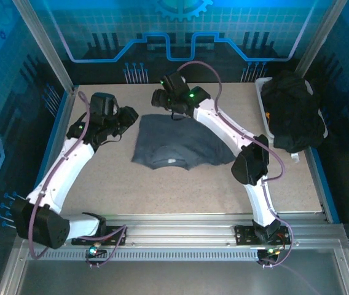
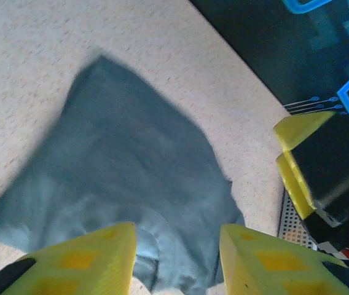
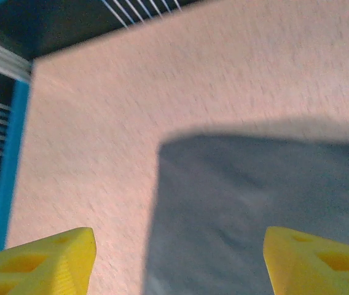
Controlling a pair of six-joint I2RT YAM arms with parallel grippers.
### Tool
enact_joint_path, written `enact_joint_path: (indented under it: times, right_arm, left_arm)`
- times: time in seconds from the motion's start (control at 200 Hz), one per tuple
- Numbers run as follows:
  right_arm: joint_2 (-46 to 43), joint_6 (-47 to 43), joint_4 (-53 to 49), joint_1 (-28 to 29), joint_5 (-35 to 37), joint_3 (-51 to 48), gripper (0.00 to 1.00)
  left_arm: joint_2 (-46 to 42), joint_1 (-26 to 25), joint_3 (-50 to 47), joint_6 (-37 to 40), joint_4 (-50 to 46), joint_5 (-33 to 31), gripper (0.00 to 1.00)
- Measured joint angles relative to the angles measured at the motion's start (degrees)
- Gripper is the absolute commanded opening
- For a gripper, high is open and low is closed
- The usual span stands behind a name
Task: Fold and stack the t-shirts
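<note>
Can't count the black t-shirts [image 1: 292,114]: heaped as one dark lump in the white tray [image 1: 262,92] at the far right corner of the bench [image 1: 113,178], folds unreadable. Counting one blue-grey t-shirt [image 1: 174,144], flat at bench centre, white neck label [image 1: 173,161] toward the near edge. Right side partly covered by the right arm [image 1: 223,126] from above; cut off by the frame and blurred in both wrist views. Two grippers. Left gripper [image 2: 177,261] beside the shirt's left edge, jaws spread, cloth showing between the yellow fingers [image 2: 82,264]. Right gripper [image 3: 180,264] at the shirt's far left corner, jaws spread wide, pinching nothing. No contact with cloth.
</note>
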Motion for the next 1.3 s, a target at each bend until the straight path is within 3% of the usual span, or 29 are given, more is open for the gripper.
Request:
enact_joint_path:
  times: [0.175, 0.35, 0.43, 0.55, 0.775, 0.89, 1.05, 1.296]
  right_arm:
    - [-14.1, -1.5, 1.6, -3.7, -2.8, -19.4, 0.63]
    - [-31.8, -1.5, 3.0, -15.6, -3.0, -41.6, 0.63]
    - [-36.5, -1.5, 2.3, -21.7, -3.2, -48.9, 0.63]
    - [-41.0, -1.5, 1.2, -28.5, -4.0, -57.6, 0.65]
    - [-47.6, -1.7, -0.2, -32.7, -6.3, -62.8, 0.65]
    - [-49.2, -1.7, 0.0, -32.7, -7.5, -63.2, 0.65]
    - [-49.4, -1.7, -0.1, -32.7, -8.8, -63.8, 0.65]
    - [-49.1, -1.9, 0.0, -32.7, -9.6, -63.8, 0.64]
  left_arm:
    - [1.4, -3.8, -4.3, -0.7, -0.9, 3.4, 0.61]
    - [16.4, -18.7, 1.0, 6.0, -3.3, 4.2, 0.70]
    - [25.7, -26.3, 6.5, 10.4, -4.7, 2.5, 0.73]
    - [37.2, -33.7, 14.0, 15.4, -7.1, -1.2, 0.78]
    - [50.7, -37.5, 25.0, 22.7, -12.0, -12.8, 0.77]
    - [53.9, -37.7, 26.9, 26.3, -13.0, -18.6, 0.64]
    - [55.8, -38.6, 29.9, 30.4, -13.1, -23.2, 0.00]
    - [50.7, -38.0, 29.1, 30.6, -13.0, -27.5, 0.00]
